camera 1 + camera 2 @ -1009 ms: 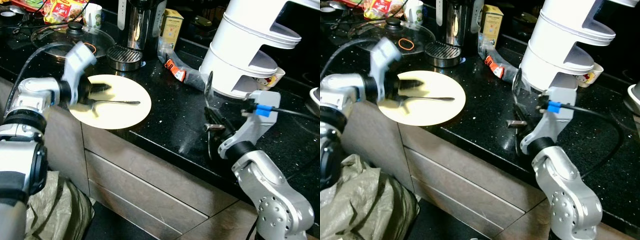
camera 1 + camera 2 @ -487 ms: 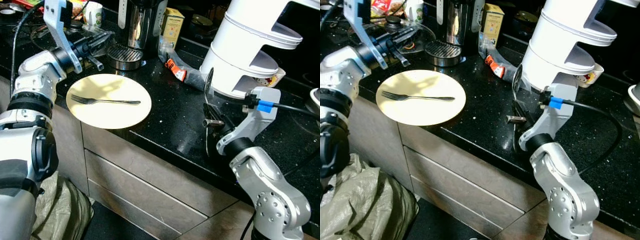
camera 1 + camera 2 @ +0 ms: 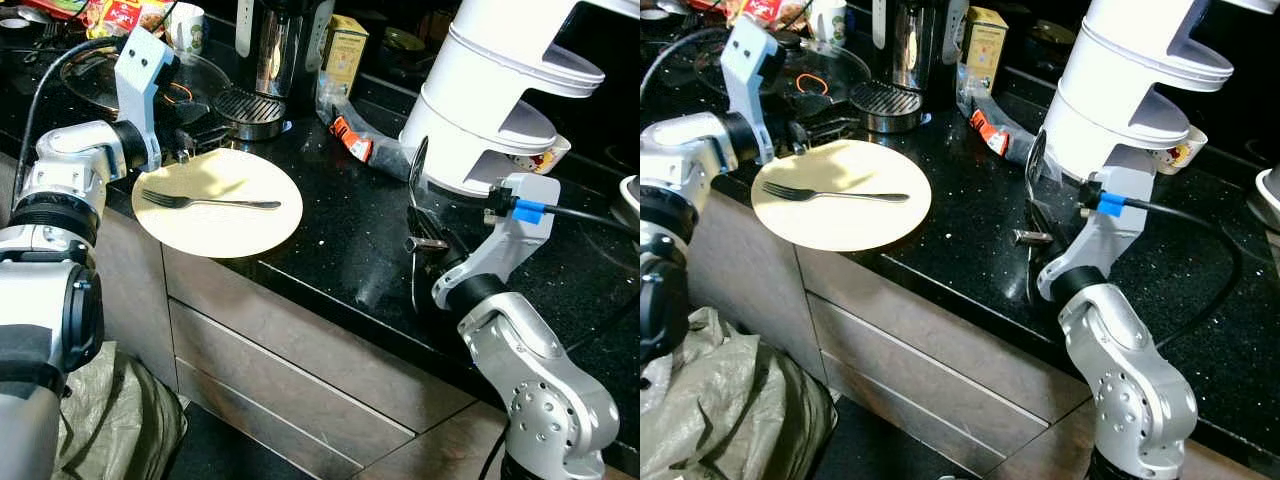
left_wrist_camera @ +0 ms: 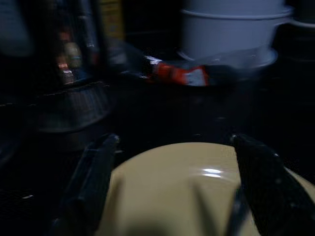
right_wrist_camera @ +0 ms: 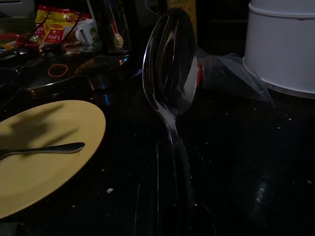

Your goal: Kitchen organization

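Right wrist view: right gripper apparently grips spoon; fork on plate.

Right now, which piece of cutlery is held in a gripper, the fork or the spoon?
The spoon: the right gripper holds it upright by the handle. The fork lies flat on the yellow plate, near the open left gripper.

Blurred, dark left wrist view; plate's near edge cut off; spoon handle lost in darkness
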Tool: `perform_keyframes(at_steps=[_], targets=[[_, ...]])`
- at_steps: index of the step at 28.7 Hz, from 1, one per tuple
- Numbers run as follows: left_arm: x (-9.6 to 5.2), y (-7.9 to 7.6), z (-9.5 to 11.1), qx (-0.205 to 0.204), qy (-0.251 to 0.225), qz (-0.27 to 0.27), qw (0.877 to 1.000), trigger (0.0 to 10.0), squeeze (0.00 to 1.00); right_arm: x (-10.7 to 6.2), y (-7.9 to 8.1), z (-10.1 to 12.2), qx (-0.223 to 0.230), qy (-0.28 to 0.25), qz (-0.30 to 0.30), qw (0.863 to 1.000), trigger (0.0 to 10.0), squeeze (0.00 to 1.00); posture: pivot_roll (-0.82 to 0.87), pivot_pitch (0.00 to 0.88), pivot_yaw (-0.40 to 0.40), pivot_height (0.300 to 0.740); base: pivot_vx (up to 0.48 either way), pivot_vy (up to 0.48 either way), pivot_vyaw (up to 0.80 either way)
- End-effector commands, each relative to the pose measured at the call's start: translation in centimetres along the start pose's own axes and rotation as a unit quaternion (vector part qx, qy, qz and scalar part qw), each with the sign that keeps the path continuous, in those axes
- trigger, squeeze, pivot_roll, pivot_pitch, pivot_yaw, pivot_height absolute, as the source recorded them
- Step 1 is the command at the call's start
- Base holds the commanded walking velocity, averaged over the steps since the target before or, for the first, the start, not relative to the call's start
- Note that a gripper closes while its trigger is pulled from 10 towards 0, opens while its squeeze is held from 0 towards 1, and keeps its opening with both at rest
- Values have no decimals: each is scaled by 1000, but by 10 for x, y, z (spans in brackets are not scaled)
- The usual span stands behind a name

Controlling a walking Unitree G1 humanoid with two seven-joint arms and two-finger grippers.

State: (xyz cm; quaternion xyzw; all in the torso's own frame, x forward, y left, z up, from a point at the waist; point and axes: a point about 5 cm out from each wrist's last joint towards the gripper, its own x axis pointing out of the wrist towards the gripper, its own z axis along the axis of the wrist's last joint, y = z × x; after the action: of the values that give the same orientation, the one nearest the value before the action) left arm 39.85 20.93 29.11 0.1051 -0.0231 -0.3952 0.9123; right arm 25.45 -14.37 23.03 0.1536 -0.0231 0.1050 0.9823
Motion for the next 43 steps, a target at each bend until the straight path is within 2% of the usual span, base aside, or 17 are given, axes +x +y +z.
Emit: perform_keyframes(at_steps=[1, 5, 6, 10, 18, 27, 31, 32, 33, 34, 43], targets=[[6, -9, -7, -19, 5, -43, 999, 10000, 1000, -6, -7, 3, -2, -1, -18, 1000, 10000, 0, -82, 86, -180, 740, 0, 0, 0], [7, -13, -12, -28, 29, -79, 996, 10000, 1000, -8, -8, 2, -3, 2, -22, 1000, 10000, 0, -88, 93, -179, 740, 0, 0, 0], [6, -16, -18, -28, 50, -103, 993, 10000, 0, -9, -9, 2, -3, 4, -24, 1000, 10000, 0, -93, 98, -180, 740, 0, 0, 0], [3, -17, -25, -35, 76, -108, 991, 10000, 0, -11, -9, 2, -4, 6, -26, 1000, 10000, 0, -99, 103, -179, 740, 0, 0, 0], [-3, -13, -41, -28, 153, -74, 985, 10000, 0, -16, -11, 2, -6, 13, -36, 999, 10000, 0, -111, 122, -179, 740, 0, 0, 0], [-3, -20, -50, -29, 189, -119, 974, 10000, 0, -17, -9, 1, -5, 18, -40, 999, 10000, 0, -119, 128, -181, 740, 0, 0, 0], [-1, -23, -54, -13, 212, -130, 968, 10000, 0, -18, -11, 2, -5, 20, -46, 999, 10000, 0, -123, 128, -181, 740, 0, 0, 0], [-1, -24, -56, -2, 226, -132, 965, 9373, 0, -19, -11, 2, -4, 21, -48, 999, 10000, 0, -124, 129, -180, 740, 0, 0, 0], [-1, -24, -56, 0, 228, -132, 965, 9373, 0, -19, -11, 2, -4, 21, -48, 999, 10000, 0, -124, 129, -180, 740, 0, 0, 0], [0, -24, -56, 4, 235, -134, 963, 0, 0, -19, -11, 2, -3, 22, -49, 999, 10000, 0, -124, 127, -180, 740, 0, 0, 0], [-2, -24, -59, 18, 263, -140, 954, 0, 0, -19, -12, 3, 4, 22, -53, 998, 10000, 0, -122, 121, -182, 740, 0, 0, 0]])
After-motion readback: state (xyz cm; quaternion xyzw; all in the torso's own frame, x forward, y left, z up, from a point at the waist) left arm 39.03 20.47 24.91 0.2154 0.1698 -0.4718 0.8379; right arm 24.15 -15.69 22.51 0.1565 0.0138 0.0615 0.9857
